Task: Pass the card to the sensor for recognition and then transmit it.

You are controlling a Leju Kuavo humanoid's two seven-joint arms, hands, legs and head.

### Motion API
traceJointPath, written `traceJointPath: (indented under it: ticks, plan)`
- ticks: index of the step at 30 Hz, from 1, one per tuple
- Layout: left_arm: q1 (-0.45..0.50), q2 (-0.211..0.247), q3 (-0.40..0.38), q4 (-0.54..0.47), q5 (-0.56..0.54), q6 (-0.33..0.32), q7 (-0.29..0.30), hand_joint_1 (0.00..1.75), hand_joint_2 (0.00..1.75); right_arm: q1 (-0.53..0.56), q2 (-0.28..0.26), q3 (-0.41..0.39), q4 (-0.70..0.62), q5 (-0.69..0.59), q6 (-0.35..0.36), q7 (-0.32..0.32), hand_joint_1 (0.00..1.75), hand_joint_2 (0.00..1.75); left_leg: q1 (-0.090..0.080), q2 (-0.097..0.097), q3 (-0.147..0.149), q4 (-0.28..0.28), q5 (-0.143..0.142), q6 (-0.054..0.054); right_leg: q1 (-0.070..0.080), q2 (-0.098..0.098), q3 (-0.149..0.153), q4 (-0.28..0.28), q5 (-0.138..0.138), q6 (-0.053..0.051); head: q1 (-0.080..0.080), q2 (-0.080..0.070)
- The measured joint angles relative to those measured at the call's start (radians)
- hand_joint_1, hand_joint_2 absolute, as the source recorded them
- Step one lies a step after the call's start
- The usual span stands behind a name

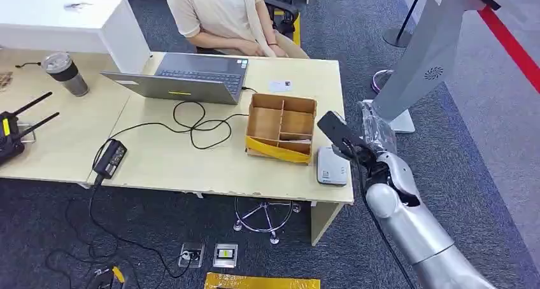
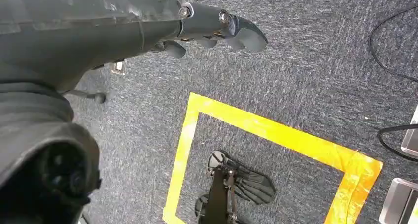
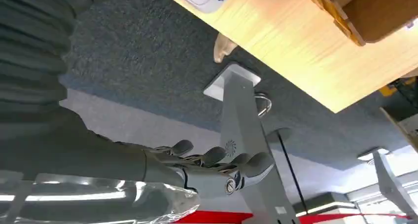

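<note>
A light wooden table (image 1: 165, 162) fills the left and middle of the scene, on dark blue carpet. A tilted grey stand (image 1: 423, 66) rises off its right end. A person (image 1: 216, 9) in a pale top sits at the far side, behind an open grey laptop (image 1: 184, 85). Right of the laptop, a divided cardboard box (image 1: 277, 150) with yellow tape on its near wall stands close to the table's right end.

The robot's silver right arm reaches up from the near right, and the right hand (image 1: 369, 133), wrapped in clear plastic, hangs just off the table's right edge. The right wrist view shows its fingers (image 3: 217, 157) stretched out and loosely spread, with nothing in them. The left hand (image 2: 217, 29) hangs over the carpet by a square of yellow floor tape (image 2: 276, 130), its fingers extended and also empty.

The white sensor (image 1: 332, 167) lies flat at the table's near right corner, just right of the box and left of the right hand. A small white rectangle, apparently the card (image 1: 280, 85), lies on the table beyond the box, in front of the person and well apart from both hands.
</note>
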Motion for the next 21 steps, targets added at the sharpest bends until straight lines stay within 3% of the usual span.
traceJointPath:
  ticks: [6, 11, 16, 21]
  plan:
    - [0.000, 0.000, -0.003, 0.000, 0.003, -0.005, -0.009, 0.00, 0.00, 0.087, 0.000, -0.022, -0.105, 0.135, -0.033, 0.018, 0.00, 1.75, 0.000, 0.000, 0.000, 0.000, 0.000, 0.000, 0.000, 0.000, 0.000, 0.000, 0.000, 0.000, 0.000, 0.000]
    - [-0.001, -0.002, -0.005, 0.000, -0.002, -0.005, -0.009, 0.00, 0.00, 0.136, 0.010, -0.029, -0.125, 0.177, -0.071, 0.016, 0.00, 1.75, 0.000, 0.000, 0.000, 0.000, 0.000, 0.000, 0.000, 0.000, 0.000, 0.000, 0.000, 0.000, 0.000, 0.000]
    - [-0.001, -0.005, -0.006, 0.000, -0.007, -0.005, -0.013, 0.00, 0.00, 0.177, 0.037, -0.039, -0.125, 0.212, -0.139, -0.014, 0.00, 1.75, 0.000, 0.000, -0.001, 0.000, 0.000, 0.000, 0.000, 0.000, 0.000, 0.000, 0.000, 0.000, 0.000, 0.000]
    - [-0.001, -0.008, -0.009, 0.000, -0.007, -0.007, -0.017, 0.00, 0.00, 0.190, 0.071, -0.045, -0.118, 0.234, -0.162, -0.042, 0.00, 1.75, 0.000, 0.000, -0.001, 0.000, 0.000, 0.000, 0.000, 0.000, 0.000, 0.000, 0.000, 0.000, 0.000, 0.000]
